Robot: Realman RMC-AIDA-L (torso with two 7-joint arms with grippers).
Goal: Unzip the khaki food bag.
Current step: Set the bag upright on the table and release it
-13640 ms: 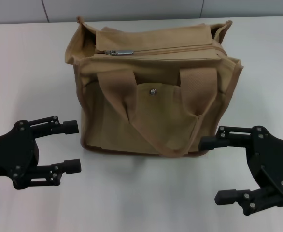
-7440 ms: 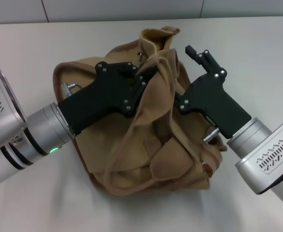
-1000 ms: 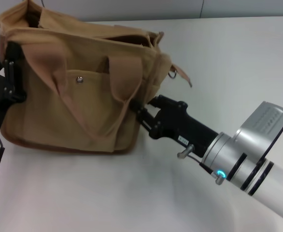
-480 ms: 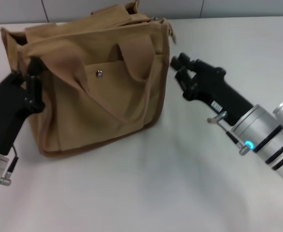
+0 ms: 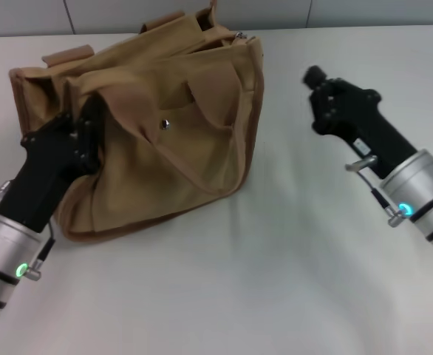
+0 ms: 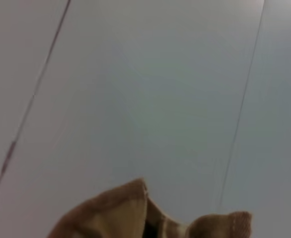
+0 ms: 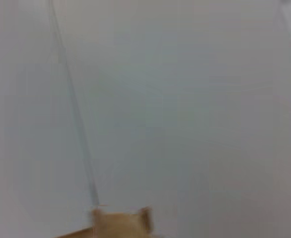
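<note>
The khaki food bag (image 5: 165,148) sits tilted on the white table (image 5: 275,281), with its snap pocket and one loop handle facing me. Its top edges near the far wall stand apart, and a small metal zipper part (image 5: 238,35) shows there. My left gripper (image 5: 87,126) presses into the bag's left front, with fabric folded around its tip. My right gripper (image 5: 316,78) is over the table to the right of the bag and does not touch it. A strip of the bag's tan fabric shows in the left wrist view (image 6: 115,213) and in the right wrist view (image 7: 120,223).
A grey wall (image 5: 275,11) runs along the table's far edge, just behind the bag. Both wrist views show mostly that pale wall.
My right gripper has let go of the bag's right side and drawn back to the right. My left gripper has moved right, into the bag's front. The bag has turned and shifted slightly right.
</note>
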